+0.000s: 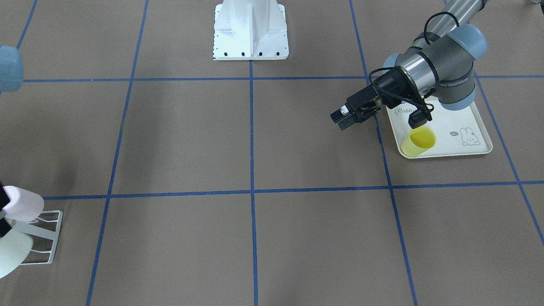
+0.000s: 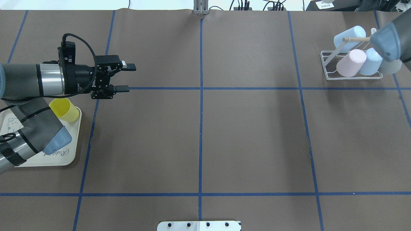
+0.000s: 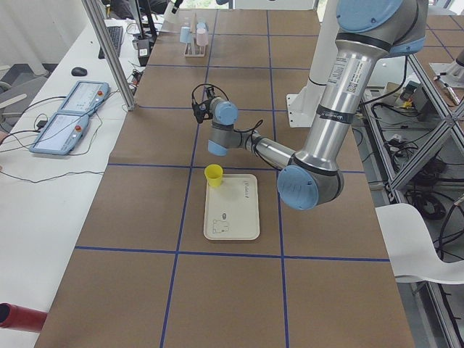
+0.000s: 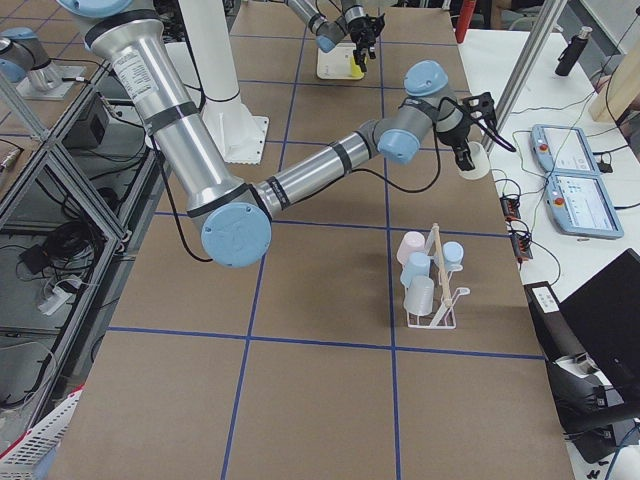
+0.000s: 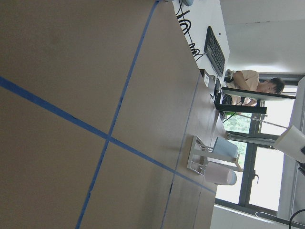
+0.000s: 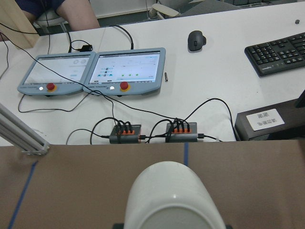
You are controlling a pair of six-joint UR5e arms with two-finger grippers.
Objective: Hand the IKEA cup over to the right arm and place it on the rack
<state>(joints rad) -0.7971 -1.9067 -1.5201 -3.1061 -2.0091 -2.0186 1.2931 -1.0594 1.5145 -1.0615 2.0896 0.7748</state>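
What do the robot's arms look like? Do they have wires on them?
Both arms are shiny silver tubes with pale blue round caps at the joints: the left arm and the right arm. The left gripper is black with two flat fingers, and a black braided cable loops over its wrist.

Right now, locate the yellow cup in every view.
Front-facing: yellow cup right, on rabbit-print tray.
Overhead: yellow cup far left.
Exterior left: yellow cup centre.
Exterior right: yellow cup top.
Left wrist: absent.
Right wrist: absent; white cup only.
Landmark: rabbit-print tray.
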